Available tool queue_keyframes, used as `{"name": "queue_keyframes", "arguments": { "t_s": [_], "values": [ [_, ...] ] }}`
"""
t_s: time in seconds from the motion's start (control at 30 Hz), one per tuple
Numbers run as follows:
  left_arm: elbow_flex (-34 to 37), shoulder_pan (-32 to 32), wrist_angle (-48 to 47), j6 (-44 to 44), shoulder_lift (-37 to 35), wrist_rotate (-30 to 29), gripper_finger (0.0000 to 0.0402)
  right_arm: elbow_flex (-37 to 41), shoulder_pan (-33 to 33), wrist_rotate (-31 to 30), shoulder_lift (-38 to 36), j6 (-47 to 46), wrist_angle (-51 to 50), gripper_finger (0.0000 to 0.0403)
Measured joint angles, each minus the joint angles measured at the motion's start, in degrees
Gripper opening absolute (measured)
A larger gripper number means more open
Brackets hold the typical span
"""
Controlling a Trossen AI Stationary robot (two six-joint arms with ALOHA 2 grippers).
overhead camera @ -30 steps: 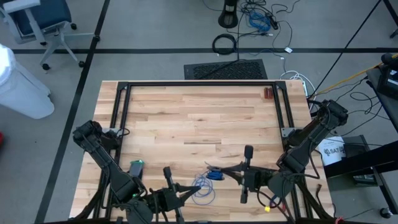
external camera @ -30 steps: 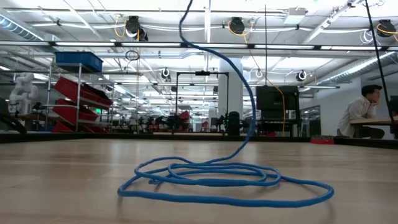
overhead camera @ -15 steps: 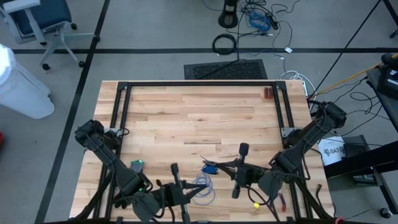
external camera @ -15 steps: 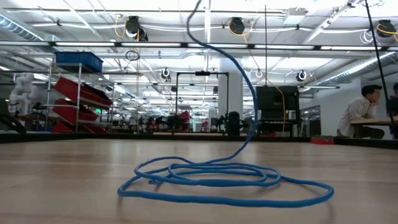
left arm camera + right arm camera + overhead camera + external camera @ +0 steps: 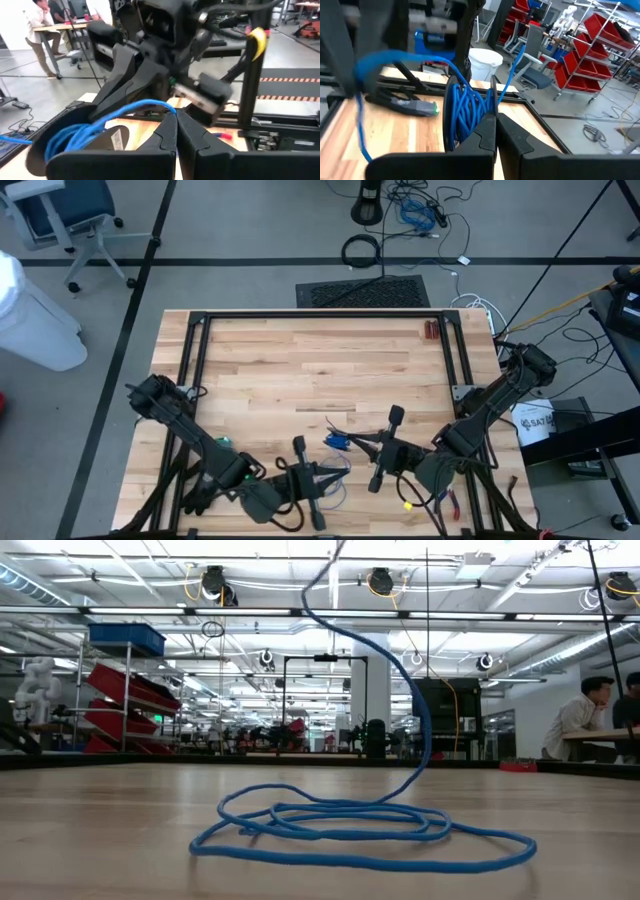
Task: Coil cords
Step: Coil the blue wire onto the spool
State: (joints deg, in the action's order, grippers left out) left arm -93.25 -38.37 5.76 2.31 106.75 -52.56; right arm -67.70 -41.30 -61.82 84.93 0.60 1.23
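The cord is a thin blue wire. Part of it is wound on a black spool (image 5: 337,444) at my right gripper (image 5: 352,444), near the table's front middle. The rest lies in loose loops (image 5: 350,830) on the wood, and one strand (image 5: 400,670) rises from them out of the low view. My left gripper (image 5: 340,478) points toward the table's right side, just in front of the right gripper, shut on a strand. Both grippers point level and face each other. My left gripper pinches a single strand of the cord (image 5: 167,106) between its two fingertips, coming level from the table's left. The strand arcs slack away toward the spool in the other gripper. It is clear of the table. My right gripper is shut on the rim of the spool, coming level from the table's right. The spool is held off the table beyond the fingertips.
A black metal frame (image 5: 195,350) borders the work area. A small brown object (image 5: 431,330) lies at the far right, red-handled pliers (image 5: 452,502) near the front right, and a green-lit device (image 5: 222,443) by the left arm. People sit at a desk (image 5: 590,715) beyond the table.
My left gripper has moved toward the table's right, closer to the right gripper, staying shut on its strand. My right gripper has shifted a little toward the far edge with the spool. The rising strand has swung rightward in the low view; the loops on the table have stayed.
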Motion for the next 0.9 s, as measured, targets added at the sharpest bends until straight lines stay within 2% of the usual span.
{"name": "queue_keyframes", "arguments": {
  "t_s": [0.4,0.9],
  "values": [
    [0.02,3.35,1.51,0.77,3.39,3.14,0.0002,0.0,-0.05,0.08,0.0,-0.21,2.77,0.0],
    [0.02,3.93,-2.22,1.93,3.51,3.41,0.0002,0.0,-2.0,0.33,-0.09,3.17,8.89,0.0]
  ]
}}
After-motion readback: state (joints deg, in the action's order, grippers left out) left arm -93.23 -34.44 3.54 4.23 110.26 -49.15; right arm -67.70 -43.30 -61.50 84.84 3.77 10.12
